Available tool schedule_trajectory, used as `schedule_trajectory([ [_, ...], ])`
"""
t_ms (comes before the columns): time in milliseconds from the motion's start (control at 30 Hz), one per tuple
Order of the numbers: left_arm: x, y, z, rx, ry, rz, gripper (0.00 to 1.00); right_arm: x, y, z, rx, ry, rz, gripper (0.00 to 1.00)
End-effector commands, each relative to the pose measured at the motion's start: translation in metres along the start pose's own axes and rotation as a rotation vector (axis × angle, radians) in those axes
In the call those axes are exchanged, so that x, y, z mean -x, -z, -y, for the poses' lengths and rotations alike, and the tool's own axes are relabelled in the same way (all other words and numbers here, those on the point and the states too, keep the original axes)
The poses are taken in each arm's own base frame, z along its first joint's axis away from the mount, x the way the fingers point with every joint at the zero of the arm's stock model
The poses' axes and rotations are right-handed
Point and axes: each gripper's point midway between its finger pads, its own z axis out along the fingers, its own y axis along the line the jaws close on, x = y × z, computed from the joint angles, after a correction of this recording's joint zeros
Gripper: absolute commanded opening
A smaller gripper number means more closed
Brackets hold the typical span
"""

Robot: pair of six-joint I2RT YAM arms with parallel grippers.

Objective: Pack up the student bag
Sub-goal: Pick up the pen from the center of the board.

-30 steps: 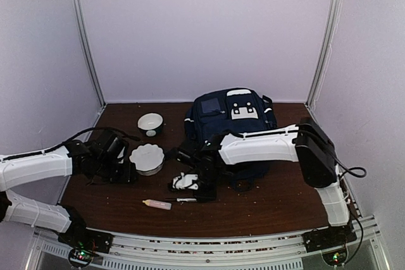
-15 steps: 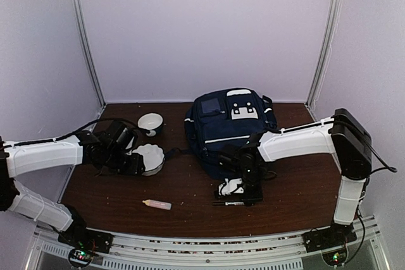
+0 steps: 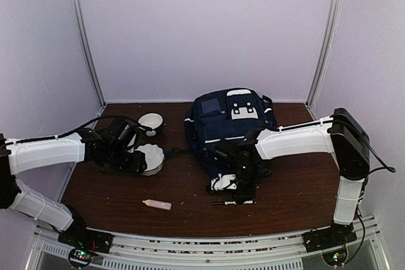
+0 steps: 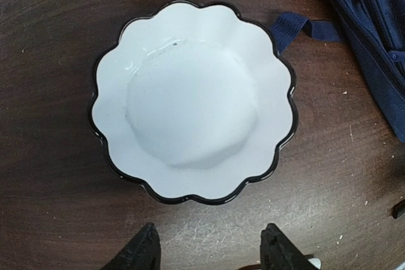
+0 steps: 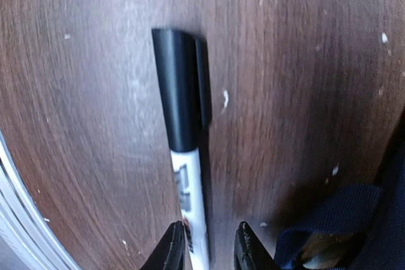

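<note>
The student bag point(image 3: 231, 124) stands toward the back edge of the bench point(image 3: 114, 200), a little right of its middle, with the front pocket and its white patches facing up. One loose blue strap point(image 4: 297, 30) trails onto the wood on its left side.

Just in front of the bag, the right gripper point(image 3: 234, 189) points down over a marker point(image 5: 183, 150) lying flat on the bench (black cap, white barrel). Its fingers point(image 5: 172, 250) straddle the barrel and stand slightly apart, with a gap on one side, so they are not clamped on it.

Left of the bag lies a white scalloped plate point(image 4: 190, 102) with a dark rim. The left gripper point(image 4: 209, 252) sits at its edge with its fingertips point(image 4: 144, 251) spread wide and nothing between them.

Behind the plate, nearer the back left corner, sits a small bowl point(image 3: 150, 122). A small pale tube point(image 3: 157, 205) lies toward the front edge, well apart from the bag.
</note>
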Motion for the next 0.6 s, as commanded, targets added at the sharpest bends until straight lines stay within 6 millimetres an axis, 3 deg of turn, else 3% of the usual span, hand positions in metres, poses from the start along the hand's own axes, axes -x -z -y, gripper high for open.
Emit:
schedule_trajectory([
  [0, 0.016, 0.004, 0.008, -0.03, -0.001, 0.037, 0.56, 0.017, -0.01, -0.004, 0.013, 0.002, 0.025, 0.27],
  [167, 0.019, 0.005, 0.008, -0.026, -0.005, 0.044, 0.56, 0.016, -0.017, -0.009, 0.008, 0.024, 0.007, 0.26],
  [333, 0.029, 0.006, 0.012, -0.026, -0.032, 0.061, 0.56, 0.009, -0.021, -0.01, 0.005, 0.026, -0.025, 0.15],
  [467, 0.044, 0.006, 0.021, -0.042, -0.07, 0.1, 0.56, 0.013, -0.011, -0.009, 0.019, -0.003, 0.009, 0.1],
  [567, 0.065, 0.008, 0.048, -0.144, -0.171, 0.148, 0.55, 0.015, 0.012, -0.005, -0.002, 0.0, 0.052, 0.08],
])
